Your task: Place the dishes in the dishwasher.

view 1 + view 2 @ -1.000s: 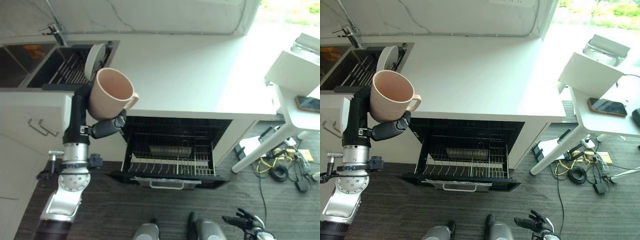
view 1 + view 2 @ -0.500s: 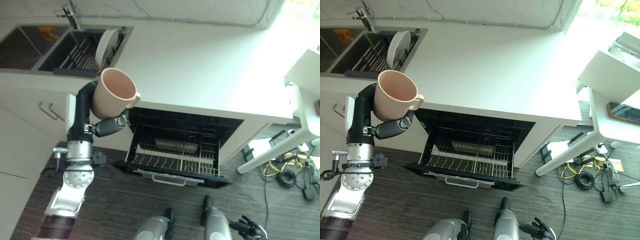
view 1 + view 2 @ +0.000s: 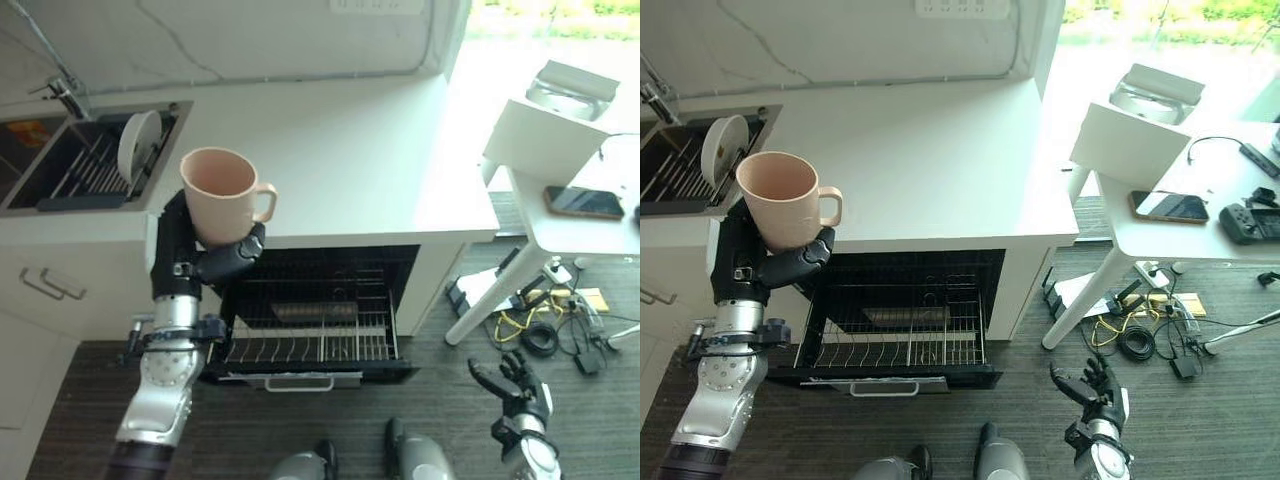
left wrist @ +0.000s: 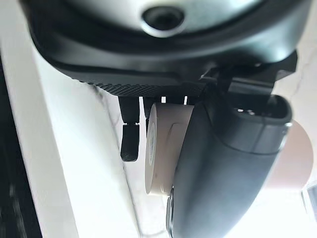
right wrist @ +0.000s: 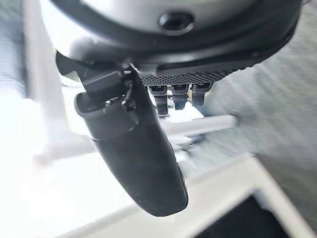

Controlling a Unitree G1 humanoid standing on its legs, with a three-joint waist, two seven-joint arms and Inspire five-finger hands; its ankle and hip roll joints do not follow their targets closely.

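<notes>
Above the front edge of the white counter (image 3: 340, 140), the left hand (image 3: 205, 262) held a pale pink mug (image 3: 222, 196) upright, mouth up, its handle pointing to the robot's right. The dark fingers were curled round the lower part of the mug, with the thumb pressed across its front; the left wrist view showed the mug (image 4: 166, 148) clamped between thumb and fingers. The mug sat clear of the counter surface, raised over the near left corner of the open dishwasher (image 3: 310, 310).

The dishwasher's lower rack (image 3: 305, 345) was pulled out over the dark floor, its wire tines showing; a flat grey item lay toward the back of the rack, and what it was could not be told. The mug was above and to the left of the rack, not in it.

At the far left, a white plate (image 3: 137, 142) stood on edge in the sink (image 3: 70, 170), leaning among the rack wires there.

The right hand (image 3: 1092, 392) hung low at the robot's right side over the floor, fingers spread and relaxed, holding nothing. A white side table (image 3: 1200, 215) to the right carried a phone (image 3: 1168, 206).
</notes>
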